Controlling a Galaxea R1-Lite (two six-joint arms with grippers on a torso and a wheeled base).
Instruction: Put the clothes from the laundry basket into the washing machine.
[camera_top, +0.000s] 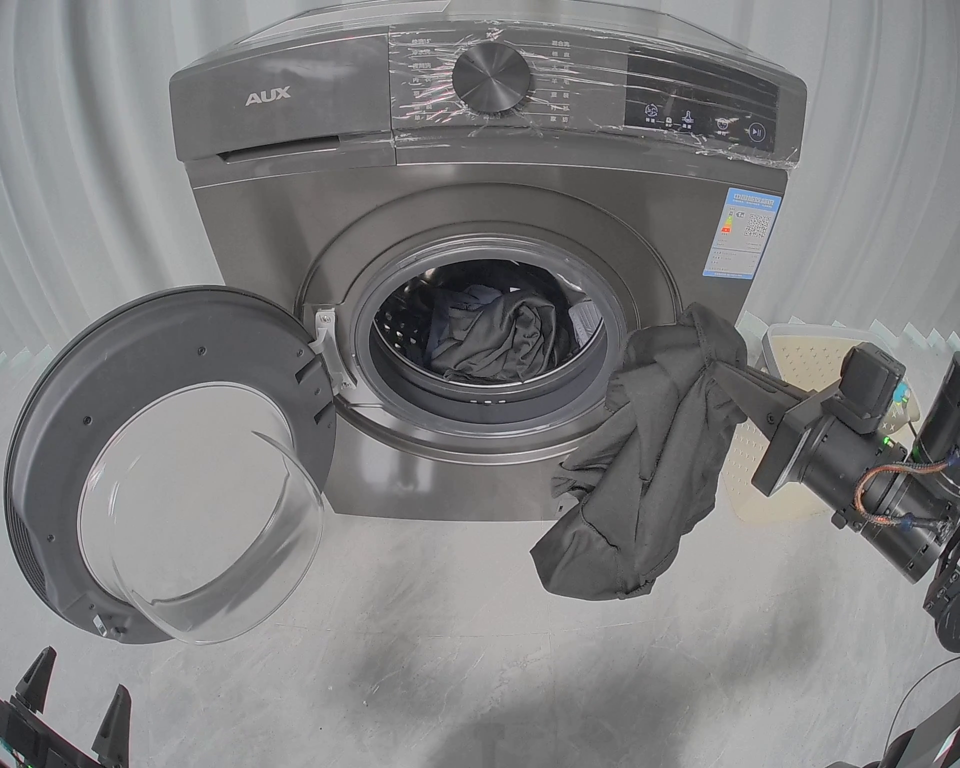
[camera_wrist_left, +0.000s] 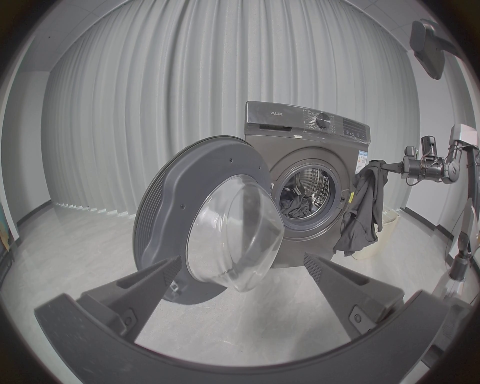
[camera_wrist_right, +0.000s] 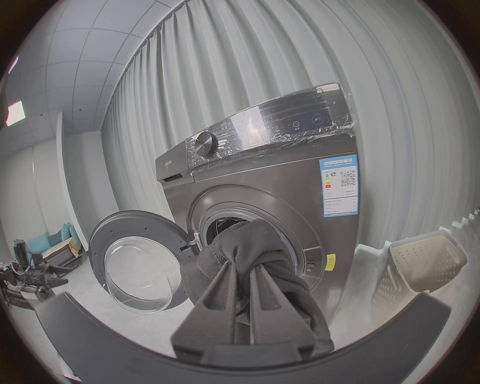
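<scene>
A grey front-loading washing machine (camera_top: 480, 190) stands with its round door (camera_top: 170, 460) swung open to the left. Dark clothes (camera_top: 500, 335) lie inside the drum. My right gripper (camera_top: 722, 372) is shut on a dark grey garment (camera_top: 650, 470), which hangs in the air just right of the drum opening and level with it. In the right wrist view the gripper (camera_wrist_right: 243, 272) pinches the bunched garment (camera_wrist_right: 250, 245) in front of the opening. The cream laundry basket (camera_top: 810, 365) sits on the floor right of the machine, behind that arm. My left gripper (camera_top: 78, 690) is low at the front left, open and holding nothing.
The open door (camera_wrist_left: 210, 215) juts out toward my left gripper (camera_wrist_left: 240, 285). The basket (camera_wrist_right: 425, 260) stands close to the machine's right side. Bare grey floor stretches in front of the machine. A pleated white curtain runs behind it.
</scene>
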